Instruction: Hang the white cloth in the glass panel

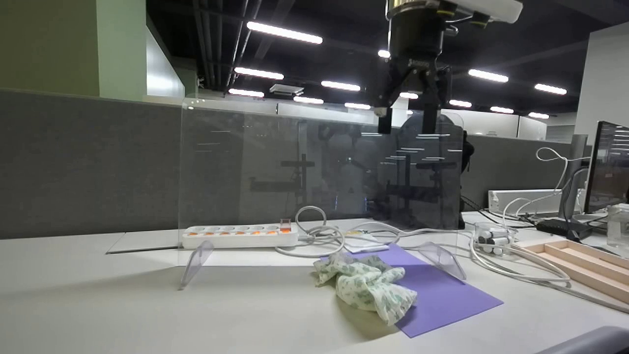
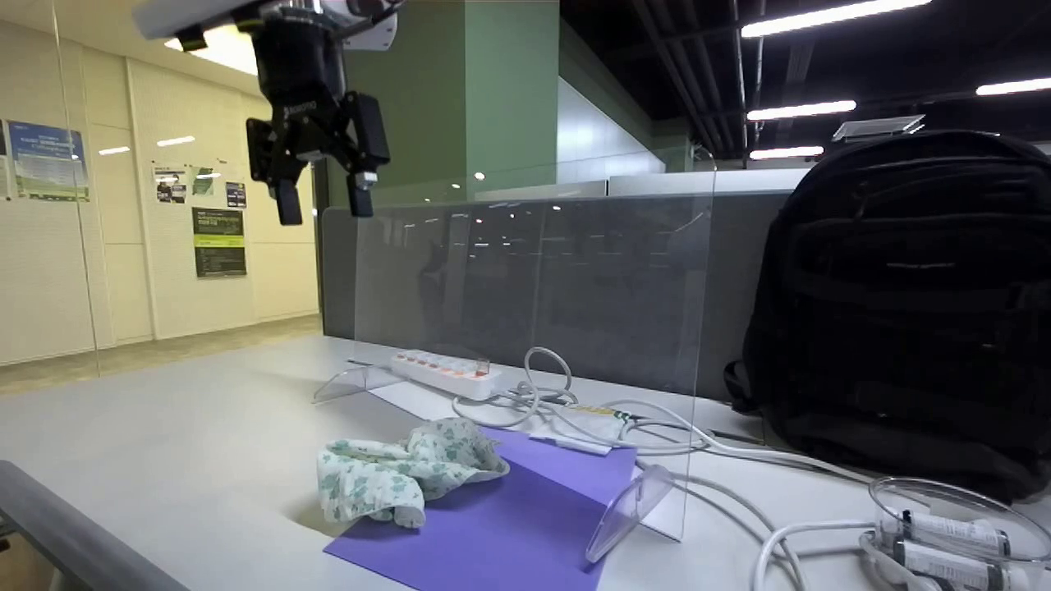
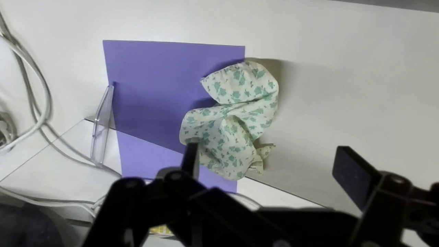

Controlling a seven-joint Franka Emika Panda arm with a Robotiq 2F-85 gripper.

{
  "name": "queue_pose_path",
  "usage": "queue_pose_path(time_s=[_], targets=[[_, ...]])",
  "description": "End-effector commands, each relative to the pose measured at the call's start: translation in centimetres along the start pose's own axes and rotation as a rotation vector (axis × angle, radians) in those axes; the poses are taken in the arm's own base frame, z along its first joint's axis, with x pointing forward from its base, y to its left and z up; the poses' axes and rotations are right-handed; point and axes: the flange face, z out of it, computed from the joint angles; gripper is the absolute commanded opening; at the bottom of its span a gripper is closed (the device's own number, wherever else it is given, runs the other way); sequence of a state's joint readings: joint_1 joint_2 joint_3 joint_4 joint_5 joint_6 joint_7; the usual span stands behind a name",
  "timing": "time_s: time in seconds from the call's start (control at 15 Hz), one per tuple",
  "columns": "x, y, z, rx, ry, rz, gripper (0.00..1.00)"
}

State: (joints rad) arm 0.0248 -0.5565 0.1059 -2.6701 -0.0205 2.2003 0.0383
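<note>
Robotiq hand [image 3: 269, 161], closest in the wrist view, fingers [image 3: 351, 176] spread apart with nothing between them, well above the level of one crumpled green-printed white cloth [image 3: 229, 137].
That cloth lies partly on one purple sheet [image 3: 147, 82], partly on the desk [image 3: 349, 51], its raised folds probably giving the fingers something to pinch. Beside it stands one upright transparent panel [image 1: 322, 182]; whether they touch, I cannot tell. Two clear feet [image 1: 196, 264] carry the panel, presumably so its top edge can bear the cloth, not yet hung. Behind the panel, in both exterior views, are one white power strip [image 1: 241, 240] and one gray partition [image 1: 88, 162].
</note>
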Motion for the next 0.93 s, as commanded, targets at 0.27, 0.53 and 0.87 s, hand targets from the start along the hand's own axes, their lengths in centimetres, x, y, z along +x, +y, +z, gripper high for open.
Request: queue_pose_path(time_s=[0.27,0.53,0.87], targets=[[-0.8,-2.6,9.2,0.007,-0.121,0.155,1.00],[-0.9,-1.4,12.6,0.038,-0.194,0.219,1.00],[-1.2,-1.0,13.8,0.039,-0.212,0.190,1.00]])
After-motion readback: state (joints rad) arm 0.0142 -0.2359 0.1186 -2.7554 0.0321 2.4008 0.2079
